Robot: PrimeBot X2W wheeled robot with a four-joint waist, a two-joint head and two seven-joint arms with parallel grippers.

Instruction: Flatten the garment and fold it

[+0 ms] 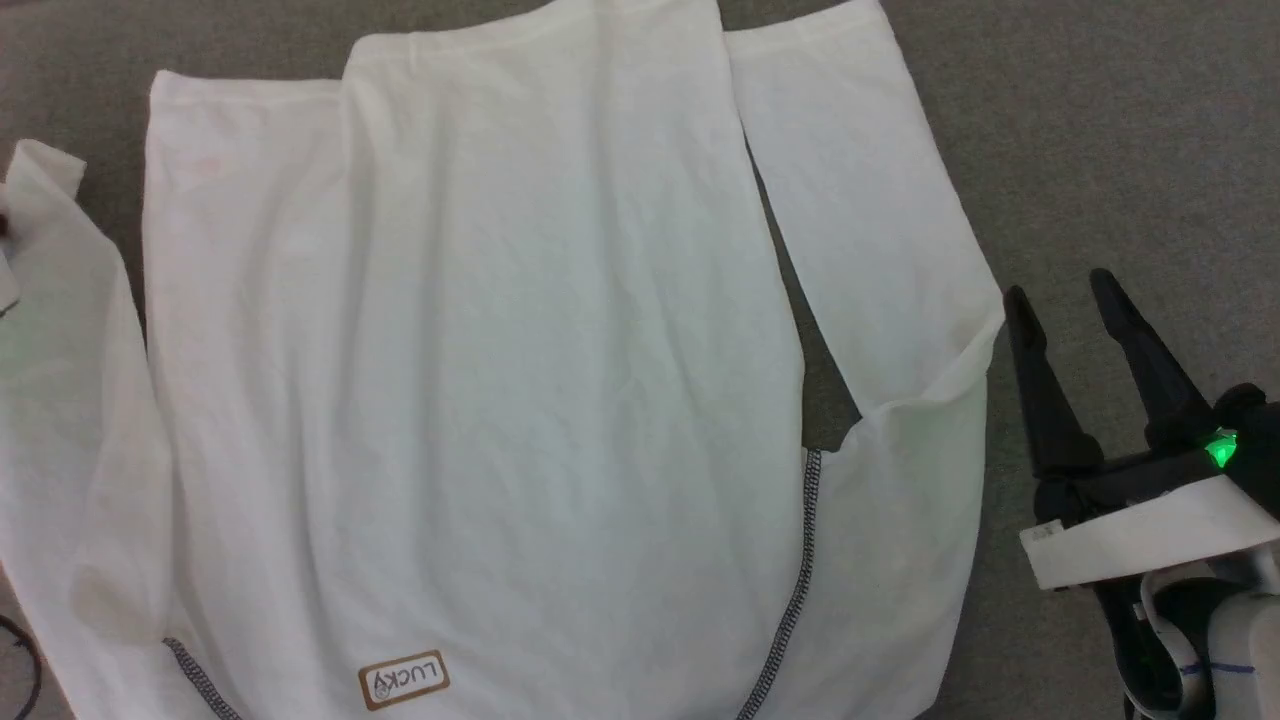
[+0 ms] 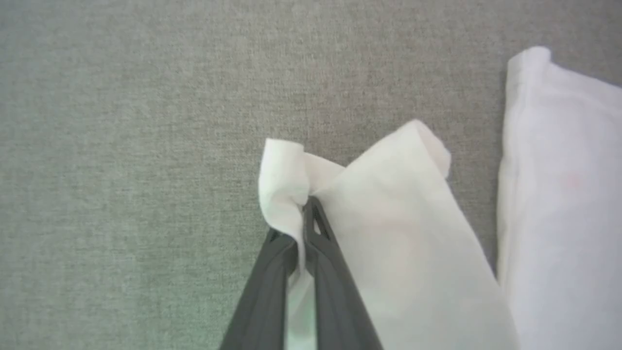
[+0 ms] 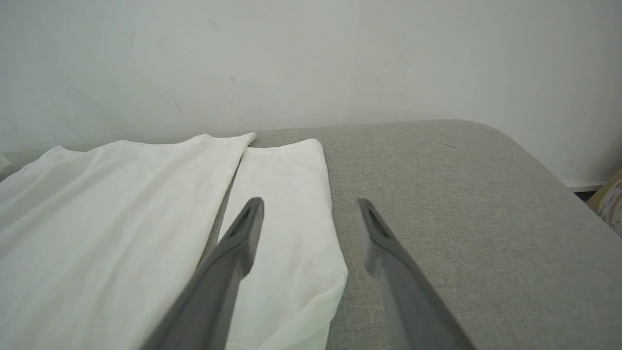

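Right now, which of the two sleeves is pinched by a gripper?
The left sleeve: the left gripper is shut on its cuff. The right sleeve lies free beside the open right gripper.

Brown-bordered label (image 1: 403,680) on garment (image 1: 480,350): "LUCKY".

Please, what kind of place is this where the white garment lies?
Probably an indoor room, perhaps a home. The garment lies mostly spread on a grey cloth-covered surface with a rounded corner, like a bed or couch, and a plain pale wall stands right behind it.
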